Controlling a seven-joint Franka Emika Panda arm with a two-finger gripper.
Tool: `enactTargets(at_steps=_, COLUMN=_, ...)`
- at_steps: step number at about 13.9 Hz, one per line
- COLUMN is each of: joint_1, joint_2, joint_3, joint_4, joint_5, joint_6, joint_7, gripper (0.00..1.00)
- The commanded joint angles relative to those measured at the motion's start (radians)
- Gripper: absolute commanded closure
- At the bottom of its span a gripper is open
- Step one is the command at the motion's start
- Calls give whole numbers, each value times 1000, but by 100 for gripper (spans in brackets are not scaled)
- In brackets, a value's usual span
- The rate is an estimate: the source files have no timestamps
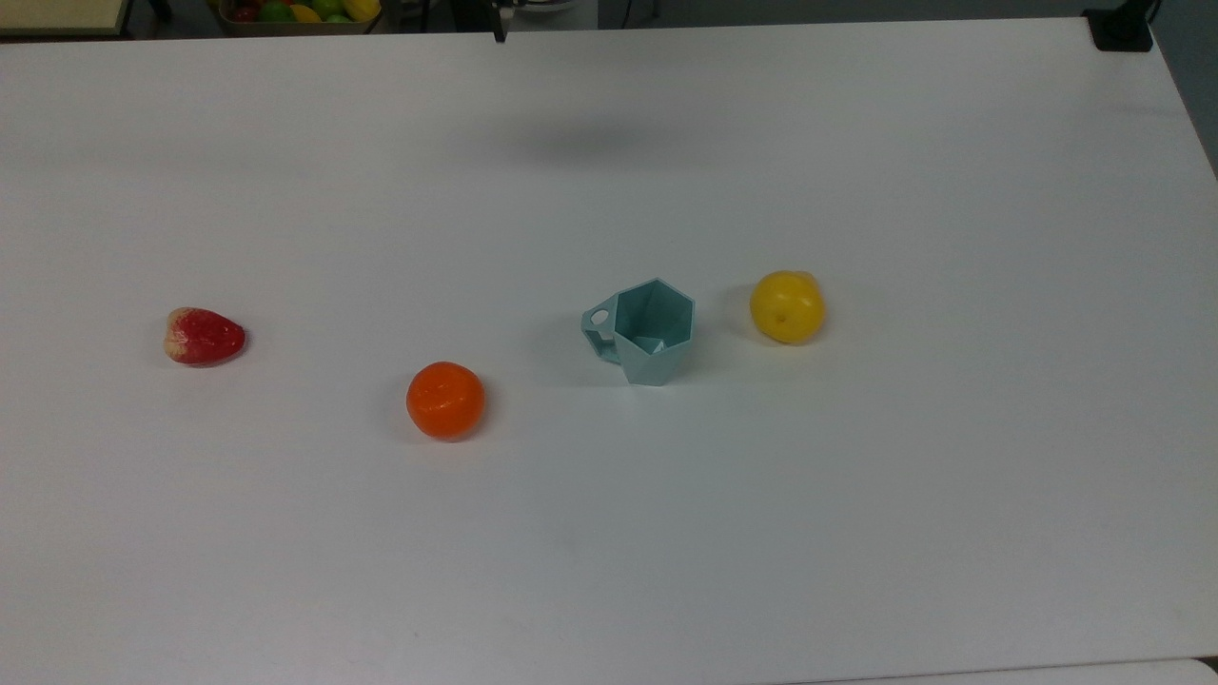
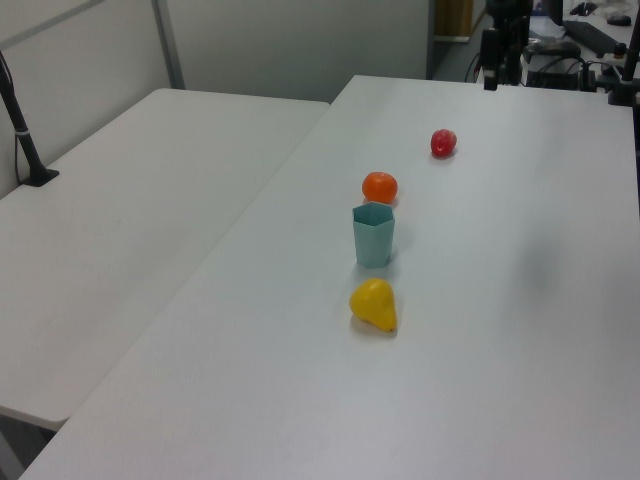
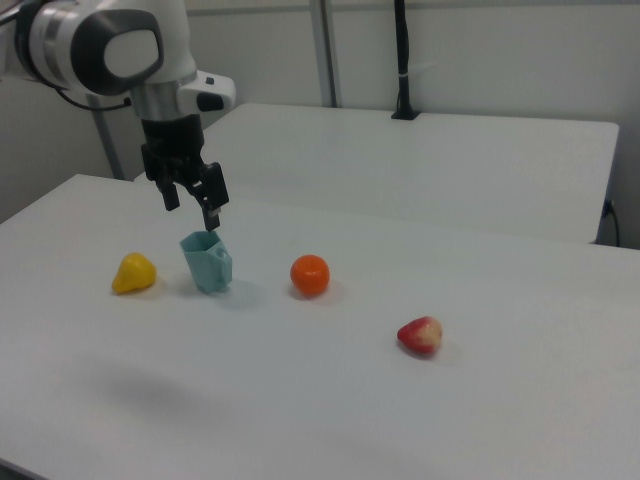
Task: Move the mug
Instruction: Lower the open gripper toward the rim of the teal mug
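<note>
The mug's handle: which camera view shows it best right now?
The top view: the mug shows its handle with the round hole on the top view's left, plus the open rim. The left view shows plain faceted sides; the right view shows its side below the open gripper.

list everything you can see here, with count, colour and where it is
mug: 1, pale teal, upright near the middle of the table, between the orange and the yellow fruit, handle toward the top view's left
orange: 1, orange, to the top view's left of the mug
yellow fruit: 1, yellow, pear-like, to the top view's right of the mug
strawberry: 1, red with a pale end, farthest to the top view's left
table: 1, white, under all four things
second table: 1, white, at the left view's left
fruit container: 1, holds mixed fruit, beyond the table's far edge
gripper: 1, black, open, in the air above the table
</note>
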Motion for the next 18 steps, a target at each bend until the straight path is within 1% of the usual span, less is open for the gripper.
enactTargets(at_steps=1, joint_1=9, joint_2=63, joint_3=21, joint_4=0, joint_5=3, joint_6=84, joint_7=-145, gripper=0)
enactTargets(at_steps=3, joint_1=15, joint_2=102, joint_3=22, joint_4=5, joint_5=3, joint_6=102, joint_7=-418, gripper=0)
enactTargets(at_steps=5, joint_1=15, joint_2=139, joint_3=44, joint_4=34, joint_5=-10, joint_6=103, joint_7=-595, gripper=0)
enactTargets(at_steps=6, joint_1=14, joint_2=146, joint_3=62, joint_4=35, joint_5=-18, joint_6=118, joint_7=-644, gripper=0)
enactTargets(at_steps=7, joint_1=15, joint_2=152, joint_3=68, joint_4=32, joint_5=-30, joint_6=147, joint_7=-693, gripper=0)
enactTargets(at_steps=10, joint_1=15, joint_2=232, joint_3=96, joint_4=35, joint_5=-66, joint_6=241, joint_7=-807, gripper=0)
enactTargets(at_steps=12, joint_1=26, joint_2=295, joint_3=99, joint_4=35, joint_5=-89, joint_6=375, joint_7=-929, gripper=0)
enactTargets(at_steps=14, joint_1=37, joint_2=353, joint_3=99, joint_4=38, joint_5=-99, joint_6=497, joint_7=-947, gripper=0)
enactTargets(at_steps=15, joint_1=49, joint_2=390, joint_3=99, joint_4=54, joint_5=-136, joint_6=538, joint_7=-947, gripper=0)
enactTargets(at_steps=16, joint_1=55, joint_2=413, joint_3=99, joint_4=58, joint_5=-156, joint_6=552, joint_7=-945, gripper=0)
enactTargets(at_steps=18, joint_1=74, joint_2=450, joint_3=99, joint_4=77, joint_5=-165, joint_6=579, joint_7=-947, gripper=0)
